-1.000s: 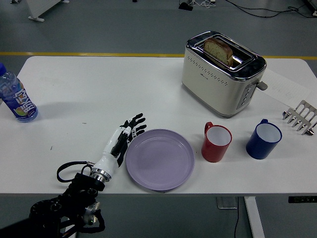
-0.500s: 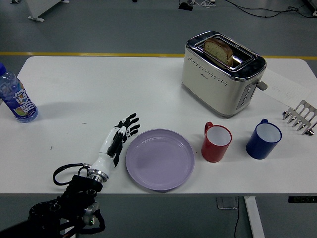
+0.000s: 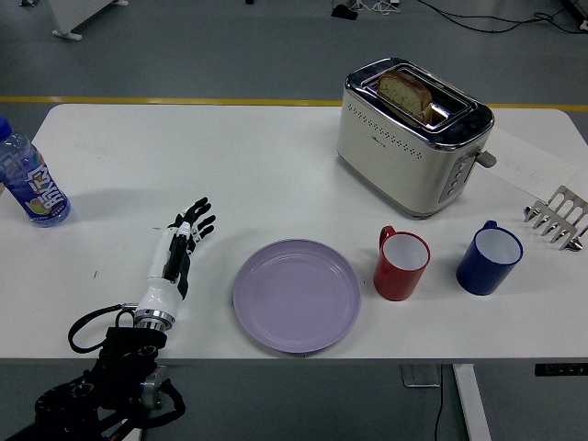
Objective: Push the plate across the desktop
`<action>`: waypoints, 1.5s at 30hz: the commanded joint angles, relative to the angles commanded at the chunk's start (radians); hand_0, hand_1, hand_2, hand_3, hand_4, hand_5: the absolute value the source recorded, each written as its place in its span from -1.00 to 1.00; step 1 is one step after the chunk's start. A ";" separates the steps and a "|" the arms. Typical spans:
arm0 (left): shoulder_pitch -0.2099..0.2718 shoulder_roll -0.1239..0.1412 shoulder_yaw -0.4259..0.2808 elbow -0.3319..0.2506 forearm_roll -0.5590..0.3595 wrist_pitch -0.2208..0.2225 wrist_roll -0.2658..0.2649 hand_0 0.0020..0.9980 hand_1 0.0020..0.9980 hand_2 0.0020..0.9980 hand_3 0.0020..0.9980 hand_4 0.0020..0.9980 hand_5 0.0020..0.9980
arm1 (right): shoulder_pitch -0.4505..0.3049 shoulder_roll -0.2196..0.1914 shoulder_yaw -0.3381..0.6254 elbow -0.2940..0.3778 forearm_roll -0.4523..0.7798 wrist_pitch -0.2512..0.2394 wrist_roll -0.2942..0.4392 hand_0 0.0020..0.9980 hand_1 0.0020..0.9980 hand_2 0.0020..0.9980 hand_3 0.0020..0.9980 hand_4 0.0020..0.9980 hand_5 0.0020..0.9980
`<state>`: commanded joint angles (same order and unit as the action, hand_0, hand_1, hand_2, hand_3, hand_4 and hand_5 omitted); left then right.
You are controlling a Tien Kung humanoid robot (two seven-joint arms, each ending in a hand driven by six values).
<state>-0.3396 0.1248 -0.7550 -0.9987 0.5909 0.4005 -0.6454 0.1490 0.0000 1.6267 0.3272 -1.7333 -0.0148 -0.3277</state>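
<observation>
A lilac plate (image 3: pixel 296 295) lies flat near the table's front edge, left of a red mug (image 3: pixel 401 265). My left hand (image 3: pixel 180 241) is moving low over the table well to the left of the plate, apart from it, fingers spread and holding nothing. Its black arm (image 3: pixel 110 386) comes in from the lower left corner. The right arm is out of view.
A toaster (image 3: pixel 412 136) with a bread slice (image 3: pixel 405 93) stands at the back right. A blue mug (image 3: pixel 488 257) sits right of the red mug. A metal rack (image 3: pixel 559 216) is at the right edge. A water bottle (image 3: pixel 28 179) stands at the left edge.
My left hand has drawn away from the plate's left rim, moving left by a hand's width. The plate has not visibly moved.
</observation>
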 joint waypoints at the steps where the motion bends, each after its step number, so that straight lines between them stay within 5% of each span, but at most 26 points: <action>1: 0.011 -0.005 -0.039 0.000 0.021 -0.006 0.009 0.53 0.58 0.67 0.56 -0.05 1.00 | 0.001 0.000 -0.002 0.000 0.004 -0.001 0.001 0.15 0.08 0.23 0.23 -0.73 0.29; 19: 0.116 -0.072 -0.487 -0.003 0.132 0.027 0.042 0.49 0.54 0.59 0.47 -0.05 1.00 | 0.013 0.000 -0.009 -0.003 0.018 -0.007 0.011 0.15 0.08 0.23 0.23 -0.73 0.28; 30: 0.143 -0.104 -0.648 -0.010 0.141 0.054 0.026 0.48 0.54 0.58 0.46 -0.06 1.00 | 0.014 0.000 -0.010 -0.004 0.020 -0.009 0.013 0.15 0.08 0.22 0.23 -0.72 0.28; 45: 0.171 -0.117 -0.769 -0.025 0.134 0.068 0.015 0.47 0.53 0.58 0.46 -0.05 1.00 | 0.012 0.000 -0.002 -0.004 0.009 -0.007 0.013 0.15 0.08 0.22 0.23 -0.72 0.27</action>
<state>-0.1683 0.0079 -1.5244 -1.0237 0.7250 0.4689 -0.6309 0.1611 0.0000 1.6248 0.3232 -1.7241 -0.0214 -0.3142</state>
